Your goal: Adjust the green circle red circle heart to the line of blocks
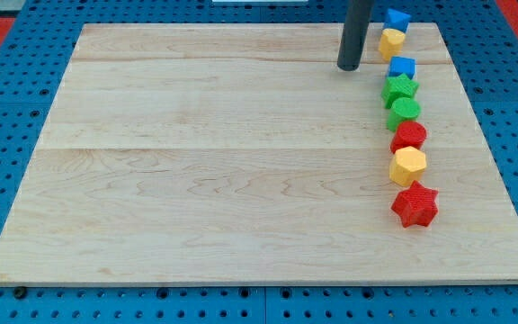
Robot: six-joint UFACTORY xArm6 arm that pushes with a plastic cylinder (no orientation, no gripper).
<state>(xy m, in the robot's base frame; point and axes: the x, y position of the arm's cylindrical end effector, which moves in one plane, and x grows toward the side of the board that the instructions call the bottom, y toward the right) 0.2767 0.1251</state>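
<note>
My tip (349, 67) rests on the bench (196, 162) at about one o'clock, just at nine o'clock of the yellow block (391, 42) and blue block (403, 67). The end effector is a bare rod, with nothing to spread or pinch. The green circle (404, 111) and red circle (409, 136) sit mid-line, touching, between the green star (400, 88) and yellow hexagon (409, 166); the red star (415, 205) ends the row. Seemingly the approach step; next, a gentle nudge to straighten them.

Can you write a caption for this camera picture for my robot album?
My tip rests left of a line of eight coloured blocks running down the wooden board's right side.
</note>
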